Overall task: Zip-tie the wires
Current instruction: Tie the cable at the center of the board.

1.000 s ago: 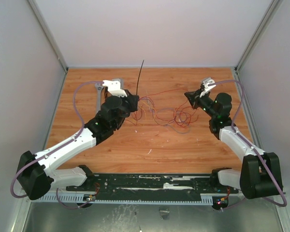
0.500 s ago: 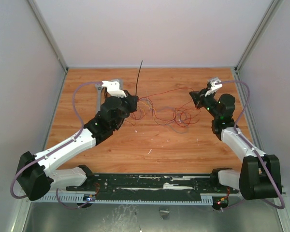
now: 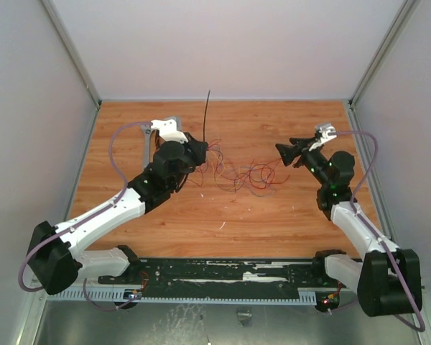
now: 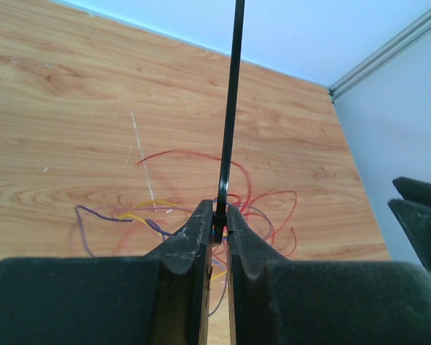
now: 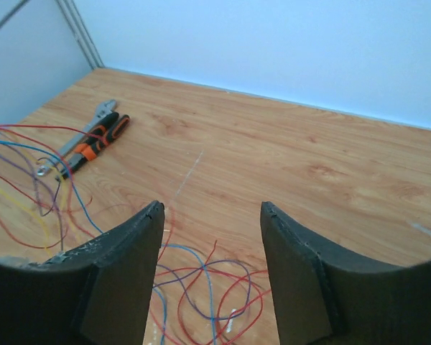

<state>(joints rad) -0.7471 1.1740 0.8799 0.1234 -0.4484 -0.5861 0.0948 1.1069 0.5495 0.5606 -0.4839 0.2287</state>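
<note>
Stiff black zip tie (image 4: 230, 108) pinched in left gripper (image 4: 219, 215); fine looping red wires (image 3: 248, 175) on wood-grain table (image 3: 273, 215), just released by right gripper (image 5: 210, 208), jaws now parted, empty.

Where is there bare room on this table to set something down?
Bare wood lies on the near strip of the table, between the wires and its near edge, and at the far edge beyond the right gripper. Crowded: the middle with the wires, and the far left by the pliers.
</note>
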